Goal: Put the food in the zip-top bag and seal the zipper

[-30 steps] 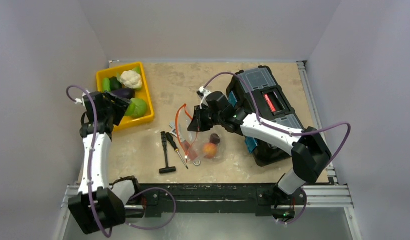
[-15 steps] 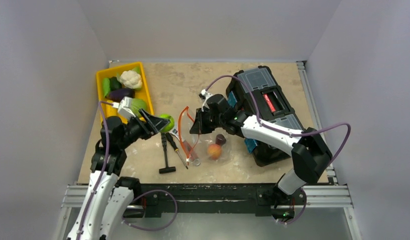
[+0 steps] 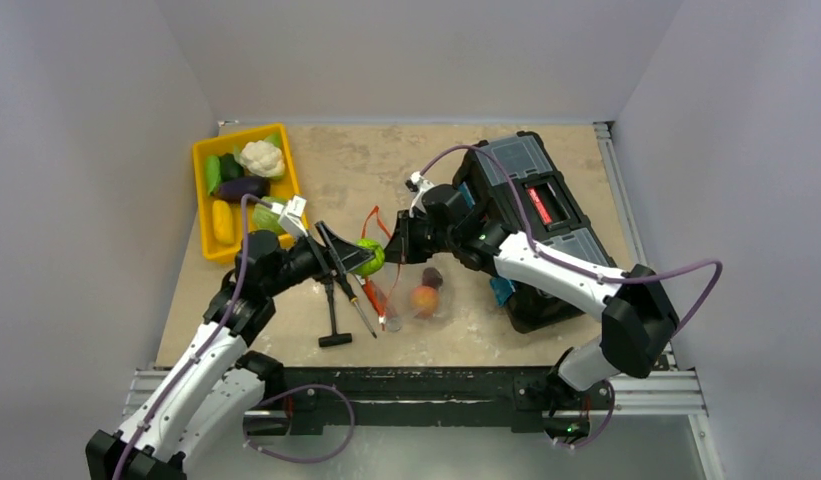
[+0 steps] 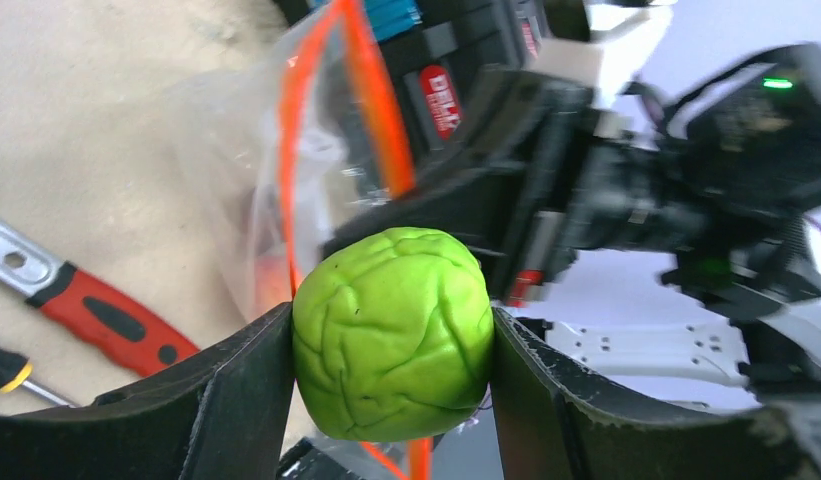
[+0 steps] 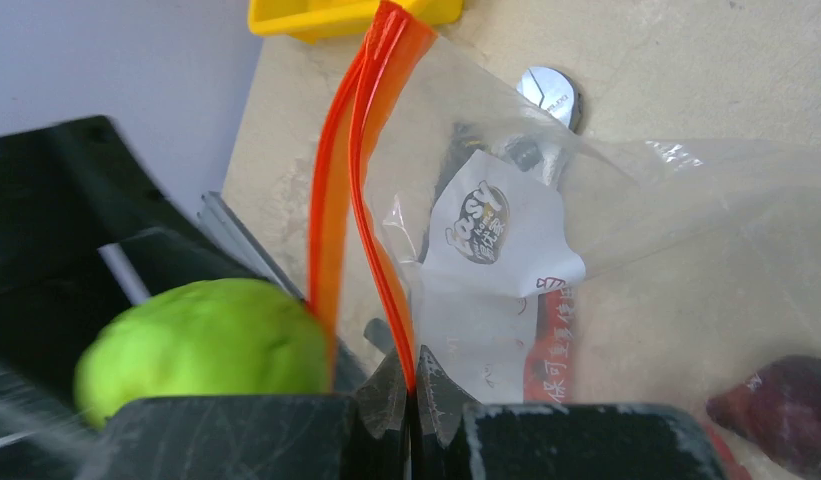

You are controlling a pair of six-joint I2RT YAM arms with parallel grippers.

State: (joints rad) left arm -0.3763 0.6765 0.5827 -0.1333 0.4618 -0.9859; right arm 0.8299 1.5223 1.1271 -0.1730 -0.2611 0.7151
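While the zip-top bag (image 3: pixel 414 292) lies mid-table with its mouth edge lifted, two pieces are already inside: an orange ball (image 3: pixel 422 299) and a small dark purple-red piece. The zipper (image 5: pixel 331 200) is unsealed, and its two red-orange strips stand apart in the right wrist view.

Right gripper (image 3: pixel 398 240): fingers closed tight, pinching the zipper strip and holding the mouth up.

Left gripper (image 3: pixel 361 258): jaws partly spread, clamped on a green cabbage (image 4: pixel 391 335), one finger on each side. The cabbage sits just at the orange rim, touching or nearly touching it, and is not yet through the opening.

The yellow tray (image 3: pixel 201 150) at the far left holds an eggplant (image 3: pixel 244 186), a yellow piece (image 3: pixel 222 222), green pieces (image 3: pixel 214 172) and a cauliflower (image 3: pixel 261 157).

A red-handled wrench (image 4: pixel 106 320) and a black T-handle tool (image 3: pixel 331 312) lie beside the bag, with a black toolbox (image 3: pixel 531 190) to the right of it.

Judgement: loading is partway, third item at the mouth. Several tray items are left to move, and the sealing has not begun.
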